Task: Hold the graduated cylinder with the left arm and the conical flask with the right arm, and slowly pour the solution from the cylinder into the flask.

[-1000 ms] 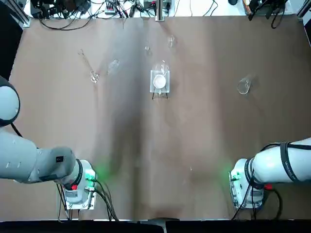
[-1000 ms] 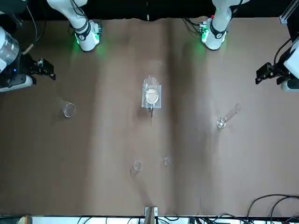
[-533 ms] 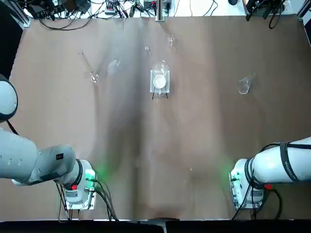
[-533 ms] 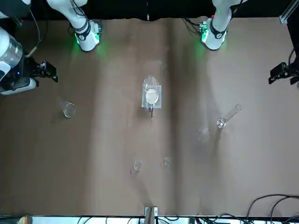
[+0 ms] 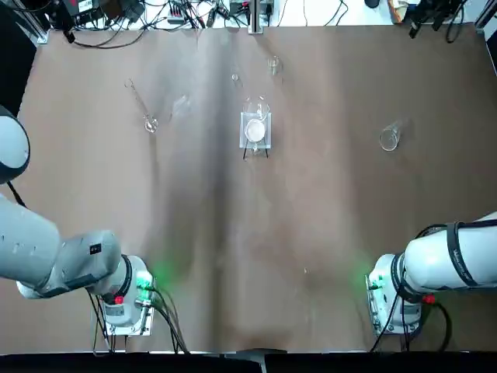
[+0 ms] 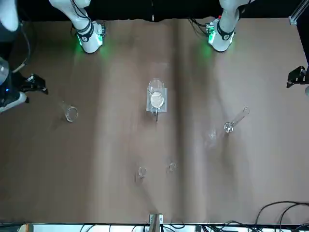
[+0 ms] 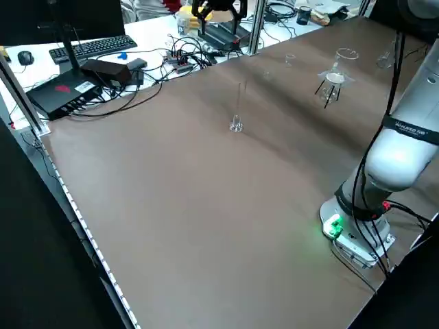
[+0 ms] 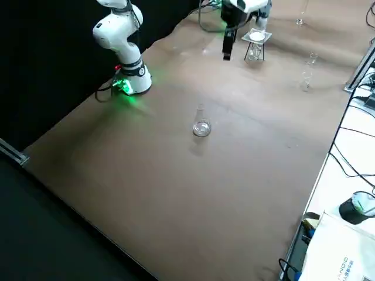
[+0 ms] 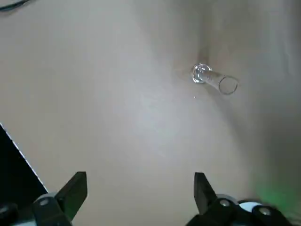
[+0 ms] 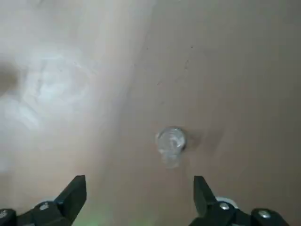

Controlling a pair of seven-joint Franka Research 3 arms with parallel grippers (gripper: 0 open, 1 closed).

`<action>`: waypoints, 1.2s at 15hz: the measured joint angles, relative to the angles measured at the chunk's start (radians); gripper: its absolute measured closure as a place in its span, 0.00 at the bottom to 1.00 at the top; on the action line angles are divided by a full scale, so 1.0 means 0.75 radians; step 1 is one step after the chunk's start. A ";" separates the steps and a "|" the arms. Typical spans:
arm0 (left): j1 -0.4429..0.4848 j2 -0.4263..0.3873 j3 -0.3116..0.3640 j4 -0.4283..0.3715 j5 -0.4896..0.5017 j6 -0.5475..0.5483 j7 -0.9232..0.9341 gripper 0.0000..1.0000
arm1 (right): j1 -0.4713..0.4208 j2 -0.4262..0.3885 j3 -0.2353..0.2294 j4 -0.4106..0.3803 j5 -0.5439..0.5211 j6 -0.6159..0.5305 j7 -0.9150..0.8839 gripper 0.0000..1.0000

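The graduated cylinder stands on its small foot at the far left of the brown table, also showing in the front view and left side view. My left gripper hangs open high above it, off to one side; the cylinder shows far below its fingers. The conical flask stands at the far right. My right gripper is open, raised well above the flask, and appears at the front view's left edge.
A glass vessel with a white disc in a square frame stands mid-table. Two small glass pieces sit behind it, and a faint one near the cylinder. Cables run along the far edge.
In the front view both grippers have drifted outward toward the picture's side edges. The glassware has not moved.
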 joint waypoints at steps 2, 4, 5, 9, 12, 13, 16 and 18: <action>0.022 0.001 -0.001 0.003 -0.001 0.000 0.135 0.00 | -0.060 0.038 -0.004 -0.001 0.000 0.047 -0.199 0.00; 0.083 0.001 -0.002 0.008 -0.065 -0.001 0.322 0.00 | -0.115 0.085 -0.005 -0.003 0.001 0.115 -0.440 0.00; 0.138 0.002 -0.002 0.009 -0.153 -0.003 0.420 0.00 | -0.143 0.111 -0.005 -0.004 0.002 0.149 -0.578 0.00; 0.334 0.020 -0.001 0.008 -0.421 -0.032 0.822 0.00 | -0.260 0.234 -0.006 -0.005 0.116 0.210 -1.120 0.02; 0.457 0.141 -0.001 0.003 -0.702 -0.037 1.225 0.00 | -0.376 0.317 -0.008 -0.004 0.285 0.210 -1.503 0.01; 0.480 0.183 -0.001 0.001 -0.784 -0.037 1.308 0.00 | -0.387 0.333 -0.008 -0.005 0.304 0.204 -1.565 0.01; 0.530 0.313 -0.001 0.002 -0.986 -0.037 1.567 0.00 | -0.392 0.383 -0.006 -0.004 0.353 0.115 -1.776 0.00; 0.545 0.394 -0.002 0.002 -1.099 -0.037 1.761 0.00 | -0.423 0.428 -0.006 -0.006 0.474 0.035 -1.971 0.00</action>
